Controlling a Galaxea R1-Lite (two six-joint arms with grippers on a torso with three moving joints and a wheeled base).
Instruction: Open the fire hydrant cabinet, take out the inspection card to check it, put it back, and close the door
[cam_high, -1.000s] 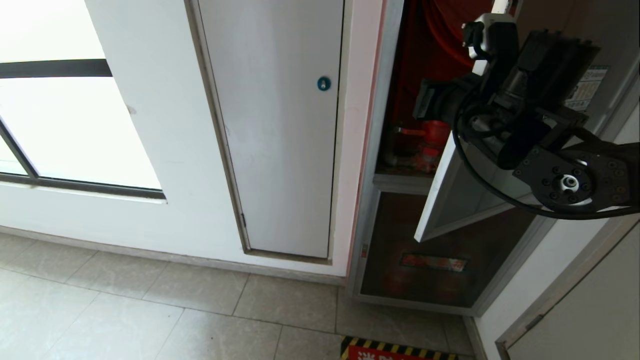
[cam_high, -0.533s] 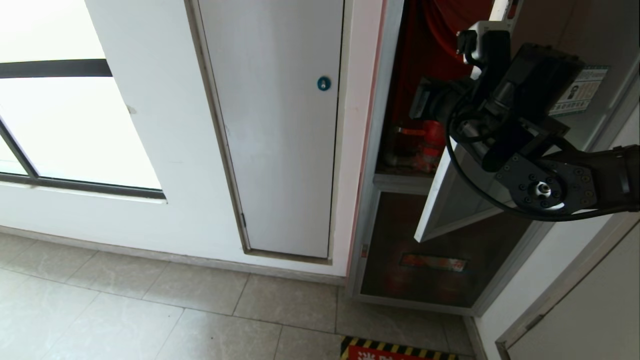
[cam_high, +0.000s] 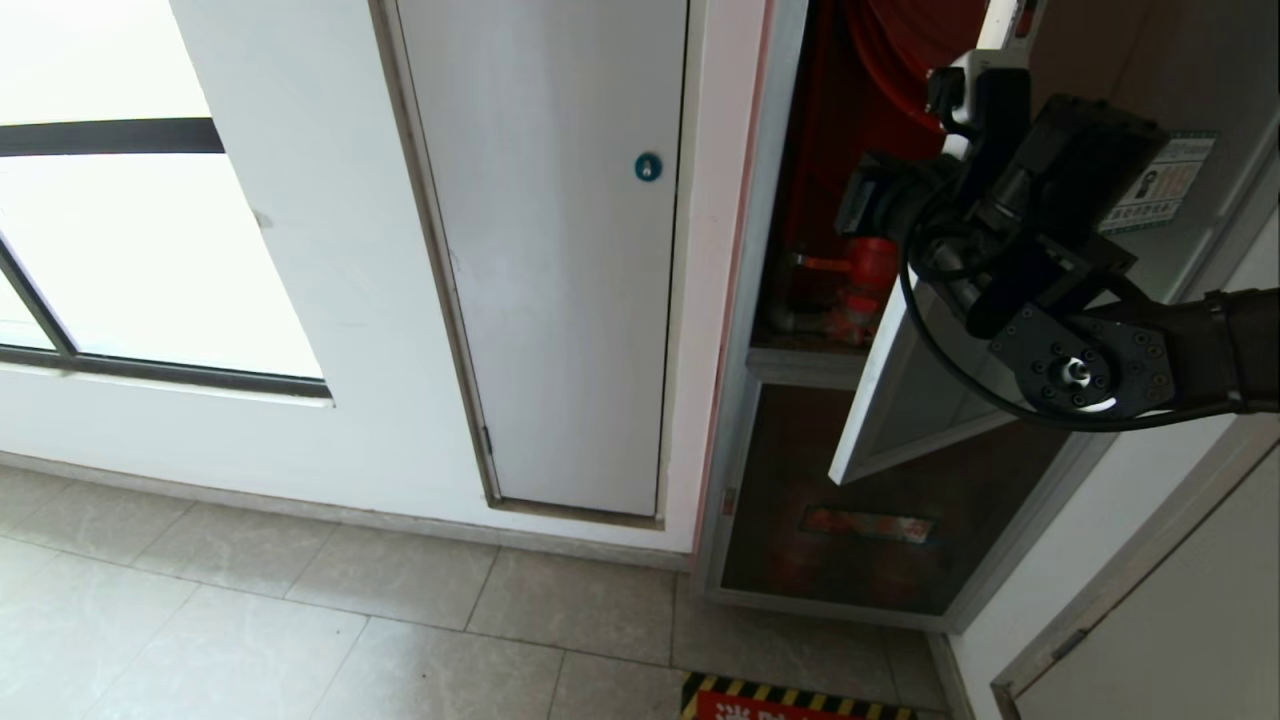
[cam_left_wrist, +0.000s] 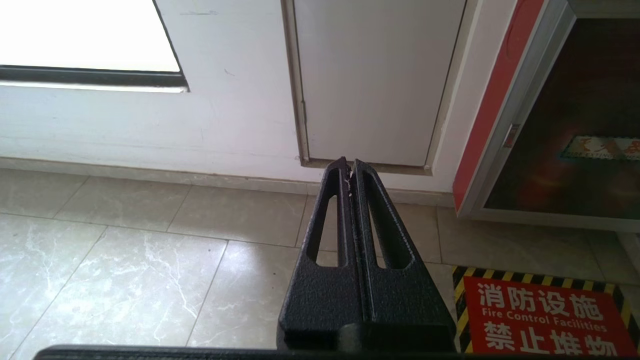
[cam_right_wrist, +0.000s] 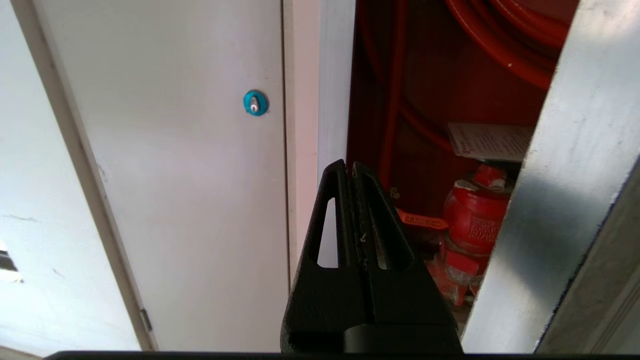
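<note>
One step is done: with the door (cam_high: 930, 400) ajar, the empty right gripper (cam_right_wrist: 350, 172), jaws closed, must part them to take the inspection card (cam_right_wrist: 487, 141).

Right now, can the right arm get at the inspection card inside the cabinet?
Probably yes: the door stands open and the card shows above the red valve. The shut right gripper must open, and the door edge crowds its side.
</note>
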